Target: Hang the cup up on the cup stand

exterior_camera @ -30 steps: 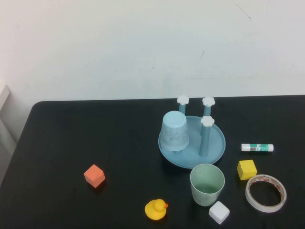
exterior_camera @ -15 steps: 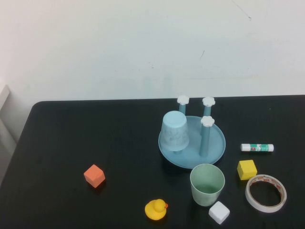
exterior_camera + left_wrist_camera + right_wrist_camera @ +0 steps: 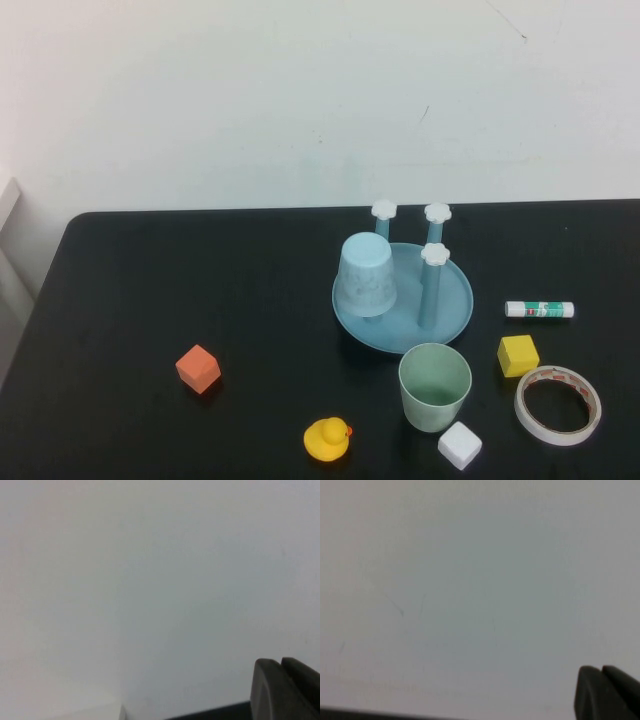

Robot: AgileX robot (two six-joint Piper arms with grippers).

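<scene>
Cup [image 3: 435,386] upright on the table [image 3: 150,290], just in front of the stand [image 3: 403,298]; not yet hung.

The pale green cup stands mouth up, its long axis vertical and tapering to the base, between a duck [image 3: 327,438] and a yellow block [image 3: 518,355], with a white block [image 3: 460,445] just beside its foot. It looks light, stiff, thin-walled and smooth, so probably slippery; pinching one wall at the rim seems the best hold, and the cup must be inverted to sit over a free peg [image 3: 433,283]. A blue speckled cup [image 3: 366,274] already sits inverted on the stand. Neither arm shows in the high view. The left gripper [image 3: 287,690] and right gripper [image 3: 607,692], seen only in their wrist views, face the wall away from the table, jaws together and empty.
</scene>
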